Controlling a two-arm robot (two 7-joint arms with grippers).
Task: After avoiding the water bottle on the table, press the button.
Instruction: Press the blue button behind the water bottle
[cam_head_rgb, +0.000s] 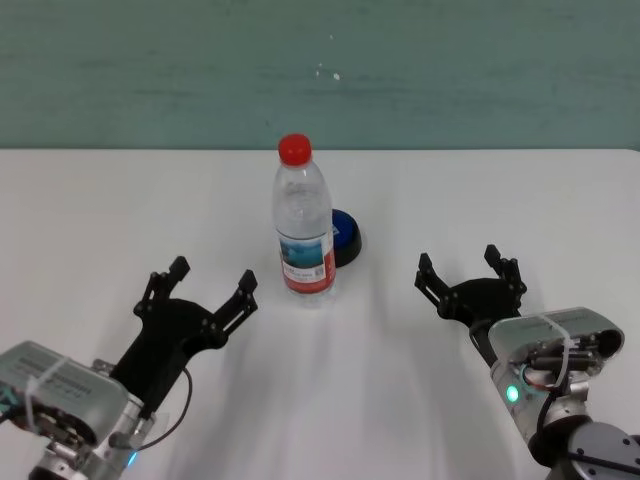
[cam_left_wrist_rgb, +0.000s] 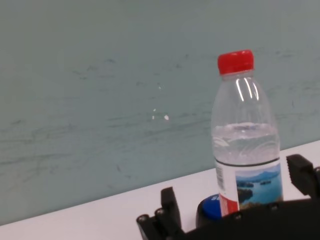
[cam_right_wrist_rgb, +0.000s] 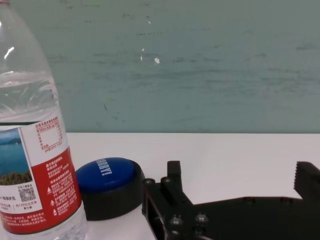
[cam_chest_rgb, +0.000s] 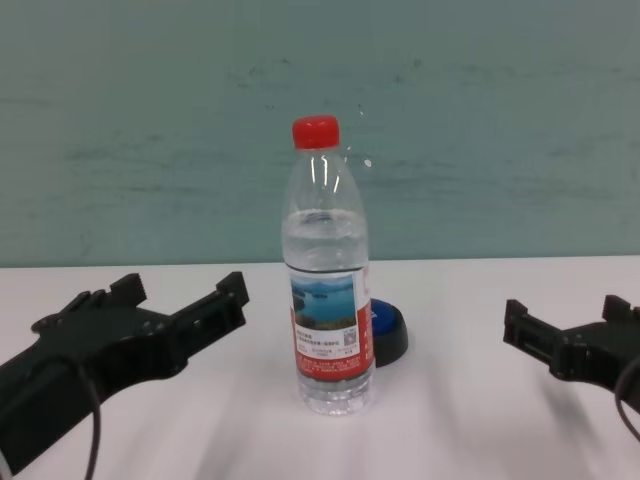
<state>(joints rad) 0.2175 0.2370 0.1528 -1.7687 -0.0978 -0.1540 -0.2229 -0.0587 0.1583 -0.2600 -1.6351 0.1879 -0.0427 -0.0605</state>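
A tall clear plastic water bottle (cam_head_rgb: 303, 224) with a ribbed red screw cap and a glossy lake-photo label banded in red stands upright near the middle of the smooth, plain white tabletop (cam_head_rgb: 90, 220). Water fills it roughly to the shoulder. Just behind it, at about 2 o'clock from its base, sits the low round dome button (cam_head_rgb: 345, 237): a shiny blue top on a wider matte black base, partly hidden by the bottle in the head view.

The left gripper (cam_head_rgb: 211, 284), black and angular with toothed fingertips, lies at about 8 o'clock from the bottle, its fingers spread wide, holding nothing and touching nothing. The right gripper (cam_head_rgb: 469, 272), of the same build, sits at about 4 o'clock from the bottle, likewise spread apart and empty, apart from both bottle and button.
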